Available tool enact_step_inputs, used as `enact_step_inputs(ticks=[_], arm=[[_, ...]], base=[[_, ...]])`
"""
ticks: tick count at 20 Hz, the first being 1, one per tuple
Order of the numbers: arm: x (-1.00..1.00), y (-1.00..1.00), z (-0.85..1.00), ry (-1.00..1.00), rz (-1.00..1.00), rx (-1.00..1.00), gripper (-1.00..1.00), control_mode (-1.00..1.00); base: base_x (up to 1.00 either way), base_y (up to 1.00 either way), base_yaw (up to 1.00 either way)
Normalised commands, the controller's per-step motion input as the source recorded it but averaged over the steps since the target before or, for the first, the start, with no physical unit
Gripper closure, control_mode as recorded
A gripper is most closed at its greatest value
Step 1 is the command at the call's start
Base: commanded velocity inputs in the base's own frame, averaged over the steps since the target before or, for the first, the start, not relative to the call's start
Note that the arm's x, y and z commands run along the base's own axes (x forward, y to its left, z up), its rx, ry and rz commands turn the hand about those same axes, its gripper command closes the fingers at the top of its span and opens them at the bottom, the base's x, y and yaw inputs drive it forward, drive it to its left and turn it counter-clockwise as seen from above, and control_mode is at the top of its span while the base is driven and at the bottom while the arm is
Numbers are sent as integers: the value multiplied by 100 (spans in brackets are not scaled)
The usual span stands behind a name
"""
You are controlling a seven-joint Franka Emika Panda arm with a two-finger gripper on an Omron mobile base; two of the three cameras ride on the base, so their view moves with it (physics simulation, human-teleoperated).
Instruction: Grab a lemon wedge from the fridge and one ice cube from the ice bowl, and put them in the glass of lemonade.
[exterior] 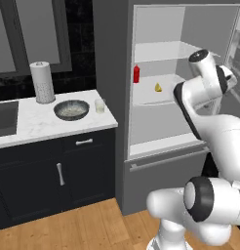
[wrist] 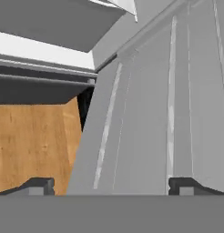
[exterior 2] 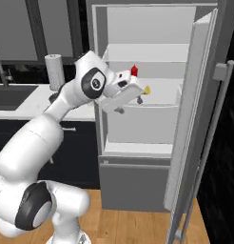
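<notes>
The fridge (exterior: pixel 111 73) stands open, white inside with glass shelves. On its middle shelf lies the tiny yellow lemon wedge (exterior: pixel 158 87), right of a small red bottle (exterior: pixel 136 74). In the right base view my gripper (exterior 2: pixel 130 106) hangs open and empty in front of that shelf, just left of and slightly below the lemon wedge (exterior 2: pixel 146 89), apart from it. The hand view has the fingertips (wrist: pixel 38 185) wide apart, facing the grey inner side of the open fridge door and the wooden floor. The ice bowl (exterior: pixel 71 109) and the glass of lemonade (exterior: pixel 99 105) stand side by side on the marble counter (exterior: pixel 39 124).
The fridge door (exterior 2: pixel 195 95) stands swung open on the right, close to my arm. A tall white paper-towel roll (exterior: pixel 42 82) stands behind the bowl. Dark drawer cabinets (exterior: pixel 58 171) sit under the counter, left of the fridge. The floor is wood.
</notes>
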Motion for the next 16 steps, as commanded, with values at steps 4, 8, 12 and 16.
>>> enact_step_inputs(ticks=[4,8,12,16], arm=[[-39,97,-28,-48,-12,36,-100,-100],[-63,85,-61,-42,-17,58,-100,-100],[-76,61,-78,-40,-12,62,-100,-100],[-77,51,-36,-56,-5,38,-100,-100]], base=[[0,0,0],[0,0,0],[0,0,0],[0,0,0]])
